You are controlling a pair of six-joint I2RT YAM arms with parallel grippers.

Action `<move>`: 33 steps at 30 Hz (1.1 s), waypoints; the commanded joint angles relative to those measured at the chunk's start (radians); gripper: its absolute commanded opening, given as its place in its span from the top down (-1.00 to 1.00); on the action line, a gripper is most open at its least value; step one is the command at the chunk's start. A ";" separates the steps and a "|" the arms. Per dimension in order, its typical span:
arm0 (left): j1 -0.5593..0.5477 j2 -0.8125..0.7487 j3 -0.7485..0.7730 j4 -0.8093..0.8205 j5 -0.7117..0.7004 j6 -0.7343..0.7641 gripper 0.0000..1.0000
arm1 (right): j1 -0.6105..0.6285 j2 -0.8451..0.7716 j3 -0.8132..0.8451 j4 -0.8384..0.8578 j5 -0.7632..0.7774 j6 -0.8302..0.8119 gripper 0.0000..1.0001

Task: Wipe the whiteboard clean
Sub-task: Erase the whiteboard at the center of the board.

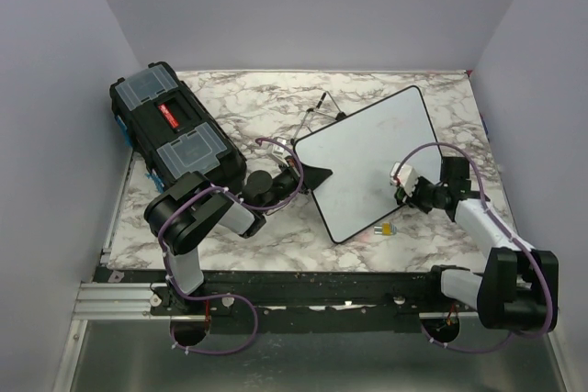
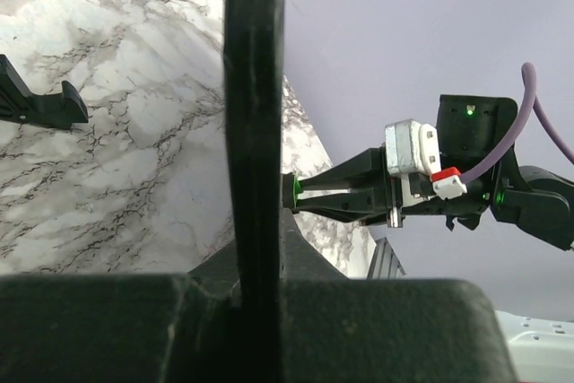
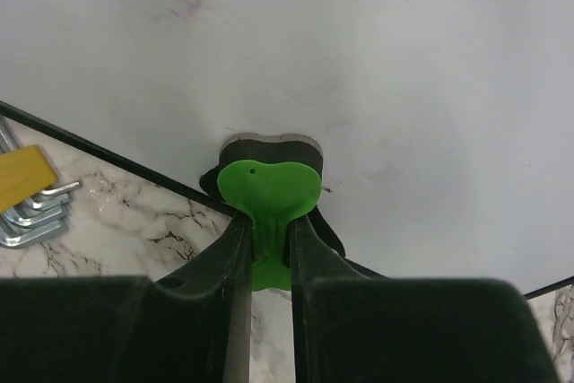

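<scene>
The whiteboard stands tilted on the marble table, its white face showing only faint smudges. My left gripper is shut on its left black frame edge; in the left wrist view that edge runs upright between my jaws. My right gripper is shut on a green eraser, whose dark pad presses against the board face near its lower edge. The left wrist view shows the eraser touching the board from the far side.
A black toolbox lies at the back left. A set of hex keys in a yellow holder lies by the board's near edge, also in the right wrist view. A thin metal stand with black feet is behind the board.
</scene>
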 commanded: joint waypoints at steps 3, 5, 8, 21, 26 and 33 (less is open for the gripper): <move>-0.008 -0.058 0.027 0.228 0.035 -0.031 1.00 | -0.008 0.051 -0.022 0.115 0.176 0.138 0.99; -0.007 -0.058 0.028 0.227 0.036 -0.031 1.00 | -0.023 0.057 -0.008 0.195 0.206 0.217 0.99; -0.006 -0.058 0.027 0.228 0.037 -0.031 1.00 | -0.024 0.071 0.018 0.260 0.260 0.283 0.99; -0.006 -0.049 0.031 0.228 0.037 -0.032 1.00 | -0.011 0.113 0.092 -0.012 0.024 0.176 0.99; -0.006 -0.050 0.031 0.227 0.037 -0.032 1.00 | 0.110 0.141 0.085 -0.233 -0.009 0.017 0.99; -0.007 -0.047 0.033 0.227 0.037 -0.035 1.00 | 0.129 0.181 0.079 -0.081 0.223 0.188 0.99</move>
